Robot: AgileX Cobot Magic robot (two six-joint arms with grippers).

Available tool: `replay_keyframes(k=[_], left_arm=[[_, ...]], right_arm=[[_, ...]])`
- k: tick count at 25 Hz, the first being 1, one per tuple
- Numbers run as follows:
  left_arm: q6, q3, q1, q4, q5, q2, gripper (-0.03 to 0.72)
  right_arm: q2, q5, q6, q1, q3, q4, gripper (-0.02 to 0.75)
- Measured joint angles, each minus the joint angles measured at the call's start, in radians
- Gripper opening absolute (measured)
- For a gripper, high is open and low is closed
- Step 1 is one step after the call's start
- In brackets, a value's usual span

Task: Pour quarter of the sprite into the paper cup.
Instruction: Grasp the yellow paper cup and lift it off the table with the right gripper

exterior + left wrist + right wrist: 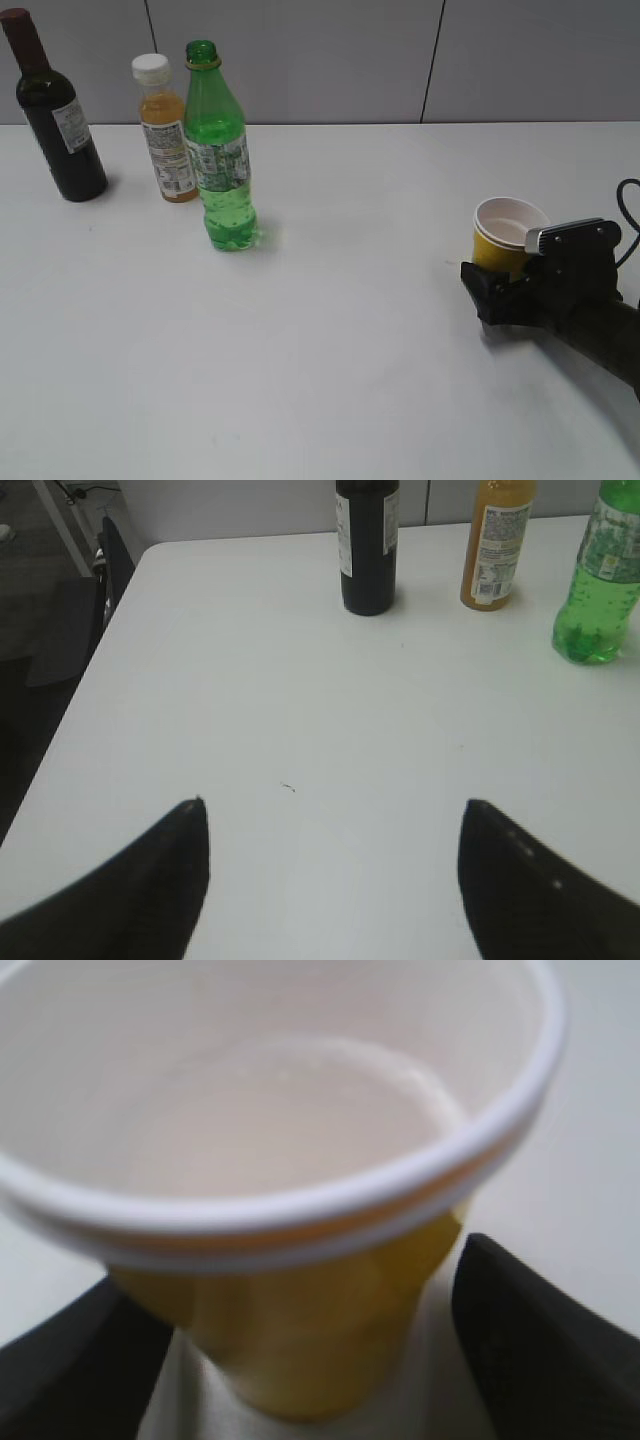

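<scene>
The tall transparent green plastic sprite bottle [220, 150] stands upright and uncapped at about ten o'clock on the white table [330, 330], just beside a shorter orange-juice bottle with a white cap [165, 128]; a dark wine bottle [58, 115] stands further toward nine o'clock. The small yellow paper cup [503, 232] with a white inside sits upright at three o'clock, looking empty. The right gripper [320, 1360] has its black fingers [540, 1340] flanking the cup's lower wall; whether they touch it I cannot tell. The left gripper [335, 880] hangs spread wide over bare table, grasping nothing.
</scene>
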Motion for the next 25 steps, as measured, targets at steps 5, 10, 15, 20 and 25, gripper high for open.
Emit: replay_keyframes(k=[5, 10, 15, 20, 25], left_arm=[[0.000, 0.000, 0.000, 0.000, 0.000, 0.000, 0.589], [0.000, 0.000, 0.000, 0.000, 0.000, 0.000, 0.589], [0.000, 0.000, 0.000, 0.000, 0.000, 0.000, 0.589], [0.000, 0.000, 0.000, 0.000, 0.000, 0.000, 0.589], [0.000, 0.000, 0.000, 0.000, 0.000, 0.000, 0.589]], right_arm=[[0.033, -0.020, -0.005, 0.000, -0.040, 0.000, 0.655], [0.052, -0.024, 0.002, 0.000, -0.069, -0.024, 0.648], [0.066, -0.039, 0.004, 0.000, -0.079, -0.041, 0.597], [0.071, -0.046, 0.005, 0.000, -0.079, -0.043, 0.490], [0.072, -0.049, 0.005, 0.000, -0.079, -0.046, 0.452]])
